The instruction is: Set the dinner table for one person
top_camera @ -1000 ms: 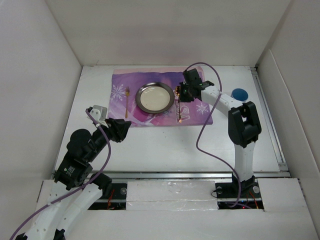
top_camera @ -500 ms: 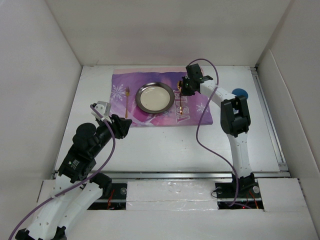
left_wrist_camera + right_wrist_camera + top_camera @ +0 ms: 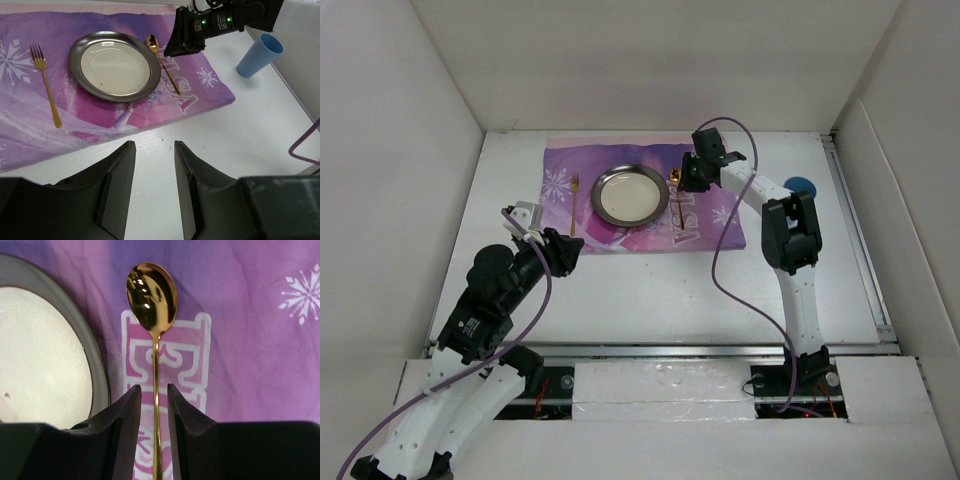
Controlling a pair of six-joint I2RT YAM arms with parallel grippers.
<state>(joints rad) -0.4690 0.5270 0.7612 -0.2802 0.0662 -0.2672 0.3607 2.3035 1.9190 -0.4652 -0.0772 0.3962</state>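
Note:
A metal plate (image 3: 630, 195) lies on the purple snowflake mat (image 3: 640, 232) at the back of the white dinner table (image 3: 650, 290). A gold fork (image 3: 574, 205) lies left of the plate and a gold spoon (image 3: 674, 178) right of it. My right gripper (image 3: 688, 180) is low over the spoon. In the right wrist view its jaws (image 3: 153, 386) are open and straddle the spoon's handle (image 3: 155, 365) with a gap on each side. My left gripper (image 3: 565, 255) is open and empty above bare table in front of the mat (image 3: 154, 144).
A blue cup (image 3: 801, 186) stands on the table right of the mat, close behind the right arm; it also shows in the left wrist view (image 3: 260, 54). White walls enclose the table on the left, back and right.
Over the last second my right arm reached farther back and its gripper carried the spoon back, set it down and opened. My left arm shifted a little. In the last half second my right gripper was still moving while my left arm stayed still.

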